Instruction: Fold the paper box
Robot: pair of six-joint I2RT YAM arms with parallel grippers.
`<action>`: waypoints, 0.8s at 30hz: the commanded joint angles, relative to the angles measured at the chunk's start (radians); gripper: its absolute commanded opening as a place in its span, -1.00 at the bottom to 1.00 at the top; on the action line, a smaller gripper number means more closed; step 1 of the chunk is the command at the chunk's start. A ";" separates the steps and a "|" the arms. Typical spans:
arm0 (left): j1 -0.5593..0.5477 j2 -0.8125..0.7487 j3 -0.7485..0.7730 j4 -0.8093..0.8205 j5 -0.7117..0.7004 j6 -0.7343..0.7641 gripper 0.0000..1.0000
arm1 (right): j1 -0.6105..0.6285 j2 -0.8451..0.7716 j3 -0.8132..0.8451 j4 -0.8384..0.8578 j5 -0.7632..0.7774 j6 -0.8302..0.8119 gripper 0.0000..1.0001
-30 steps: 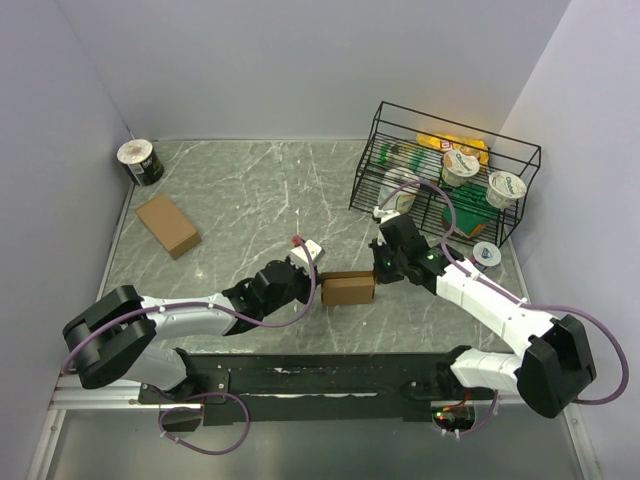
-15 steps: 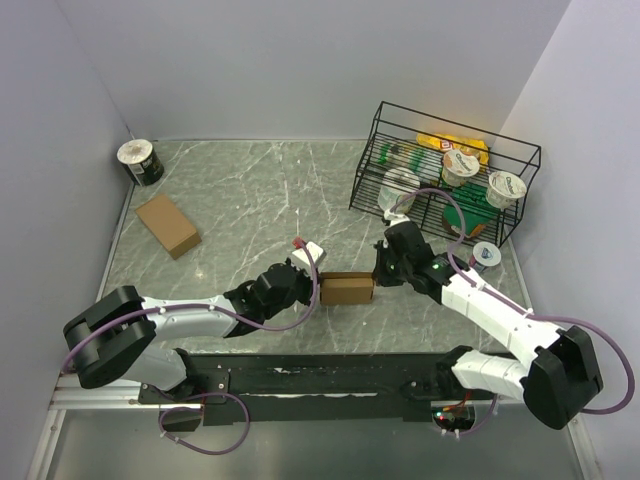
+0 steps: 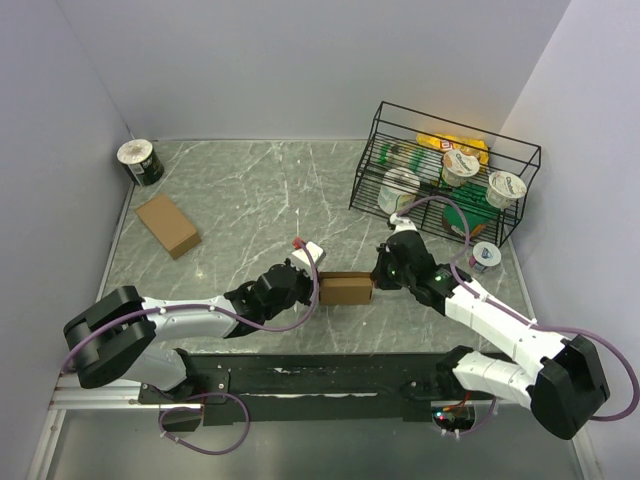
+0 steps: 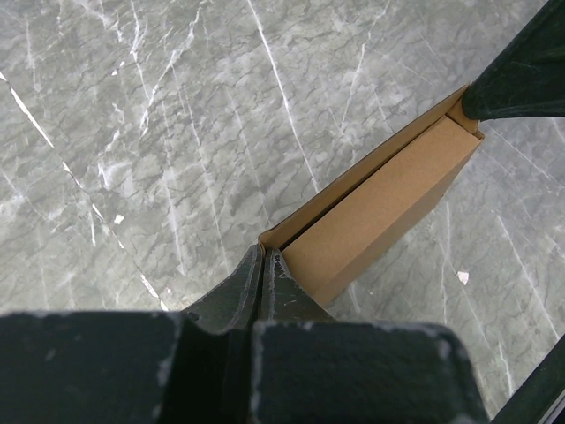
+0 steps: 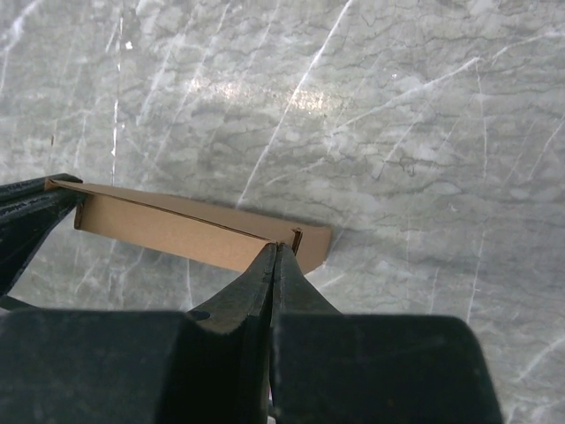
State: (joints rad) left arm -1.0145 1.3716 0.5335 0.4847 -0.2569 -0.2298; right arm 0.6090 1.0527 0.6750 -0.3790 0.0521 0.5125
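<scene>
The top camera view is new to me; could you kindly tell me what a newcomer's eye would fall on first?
The small brown paper box near the middle of the table, with the left arm and right arm meeting it end-on, jaws shut. Next, the black wire rack of cups at the far right, and a second cardboard box lying at the left.

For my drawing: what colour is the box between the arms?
The box is plain brown; left wrist view.

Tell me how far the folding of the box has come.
Done: the box looks formed, a rectangle with depth, held between the pincers. In hand: the left pincer and right pincer, both shut, sit against its ends. To do: a slit shows along the lid edge, so full closing seems to remain.
</scene>
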 commanded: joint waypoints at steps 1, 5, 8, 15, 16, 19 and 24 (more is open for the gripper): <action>-0.025 -0.003 0.019 0.049 0.051 -0.008 -0.98 | 0.040 -0.014 -0.023 0.095 -0.058 0.064 -1.00; -0.026 -0.011 0.014 0.046 0.042 -0.009 -0.98 | 0.041 -0.014 -0.020 0.074 -0.028 0.052 -1.00; -0.026 -0.020 0.008 0.049 0.038 -0.009 -0.98 | 0.040 -0.025 -0.026 0.040 -0.008 0.043 -1.00; -0.024 -0.023 0.006 0.046 0.027 -0.006 -0.98 | 0.043 -0.063 -0.040 -0.041 0.057 0.014 -1.00; -0.024 -0.022 0.008 0.046 0.027 -0.006 -0.98 | 0.043 -0.063 -0.046 -0.046 0.055 0.008 -1.00; -0.025 -0.020 0.011 0.043 0.027 -0.006 -0.98 | 0.058 -0.057 -0.060 -0.044 0.068 0.014 -1.00; -0.024 -0.020 0.013 0.045 0.031 -0.008 -0.98 | 0.095 -0.043 -0.064 -0.041 0.103 0.030 -1.00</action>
State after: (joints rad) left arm -1.0229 1.3712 0.5331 0.4889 -0.2642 -0.2302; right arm 0.6682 1.0019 0.6365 -0.3813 0.1425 0.5270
